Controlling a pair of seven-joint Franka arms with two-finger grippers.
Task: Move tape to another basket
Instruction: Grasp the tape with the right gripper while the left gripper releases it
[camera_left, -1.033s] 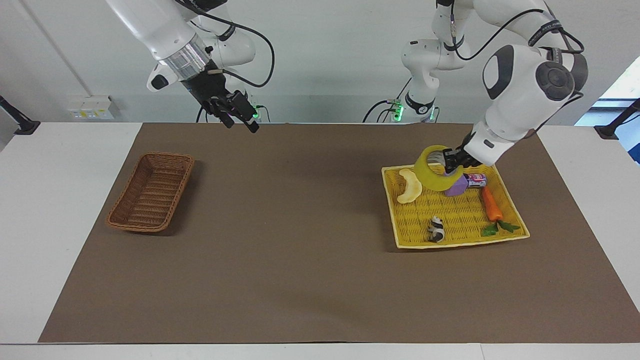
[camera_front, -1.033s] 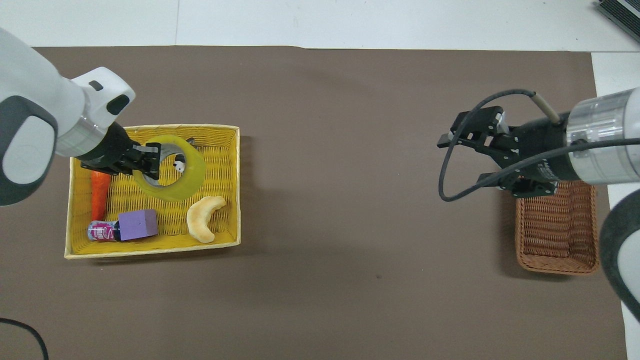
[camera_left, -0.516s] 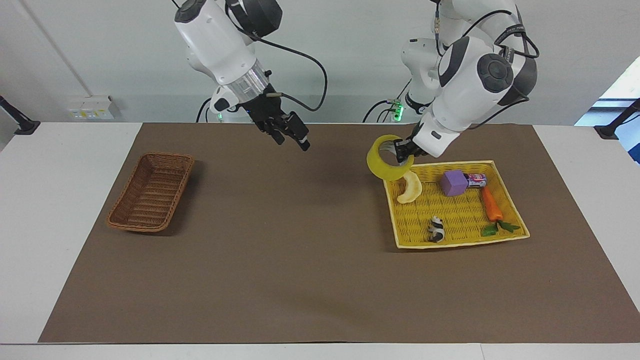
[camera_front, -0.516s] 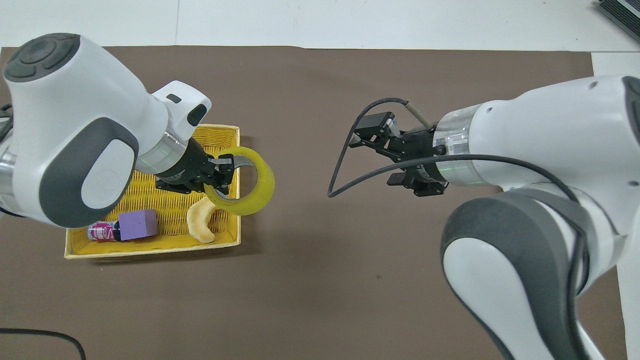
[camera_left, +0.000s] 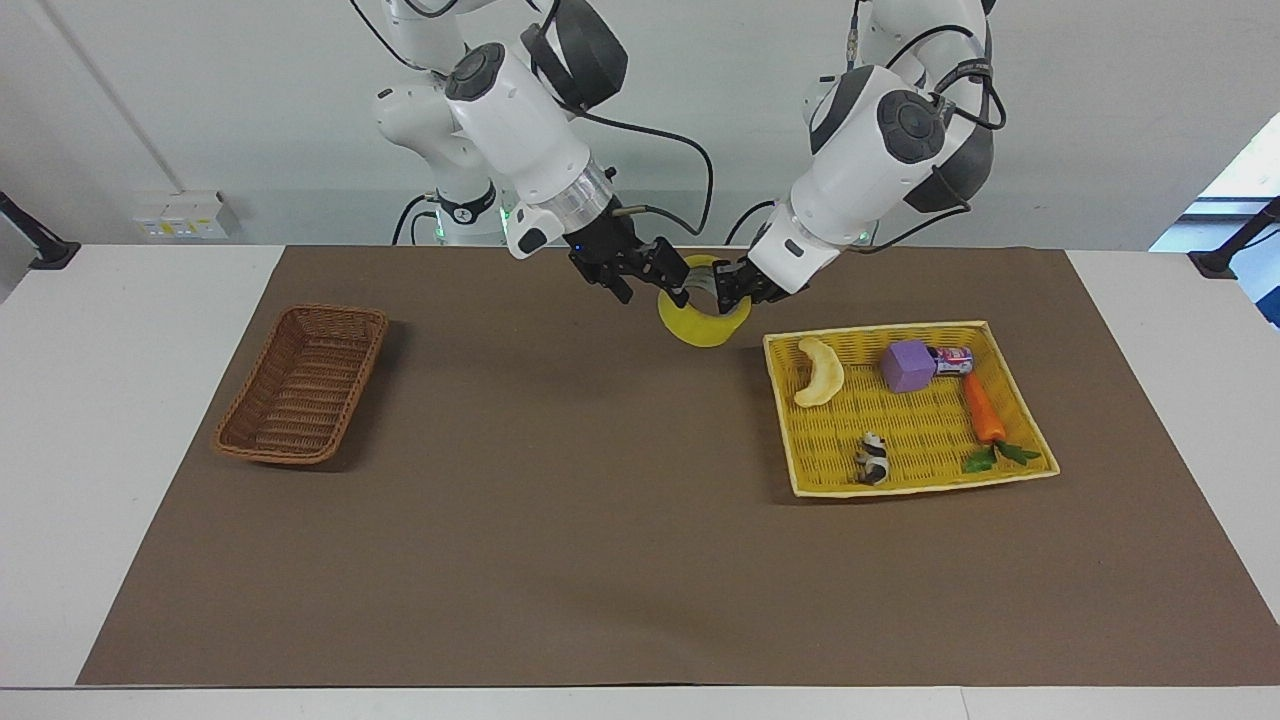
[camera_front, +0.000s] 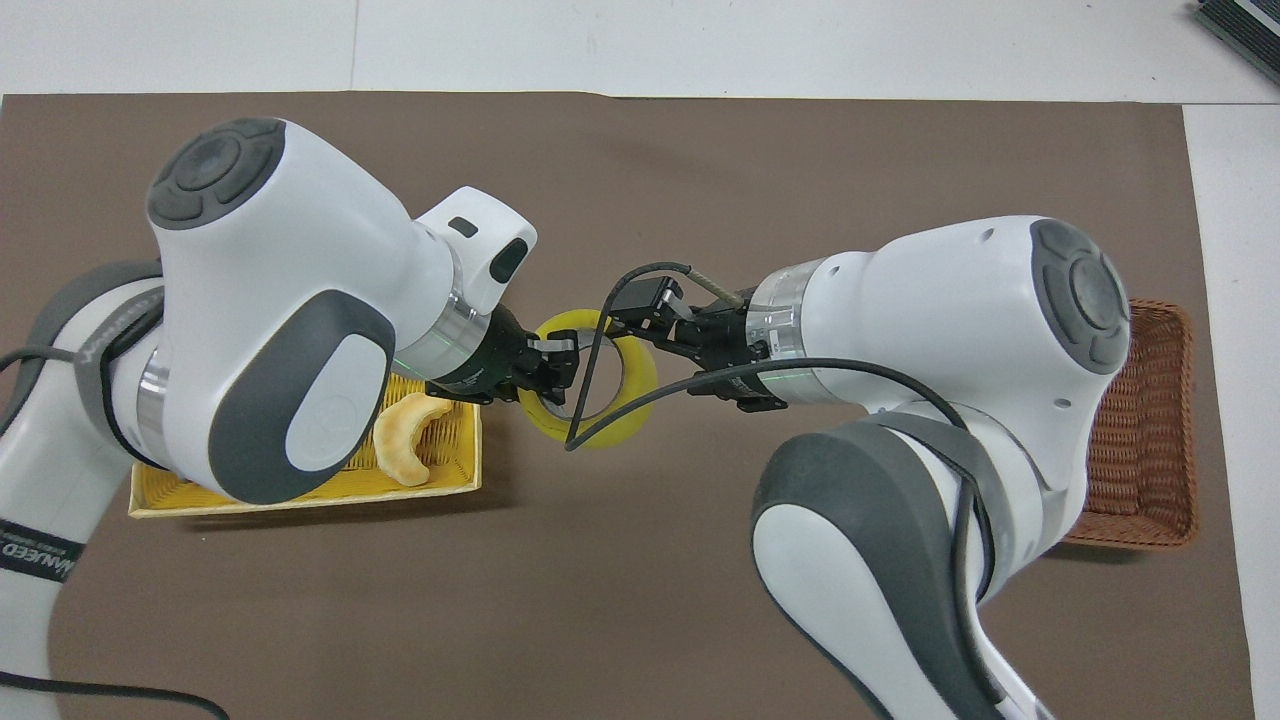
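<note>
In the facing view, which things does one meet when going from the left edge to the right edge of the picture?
brown wicker basket → right claw → tape → left claw → crescent cracker → toy cow → purple block → small can → carrot. The last five lie in the yellow tray.

One camera sits high across the table (camera_left: 60, 400) and looks at the robots from far back. The other sits high above the robots and looks steeply down, closer in. Both see the brown mat (camera_left: 560, 520) (camera_front: 640, 620).
</note>
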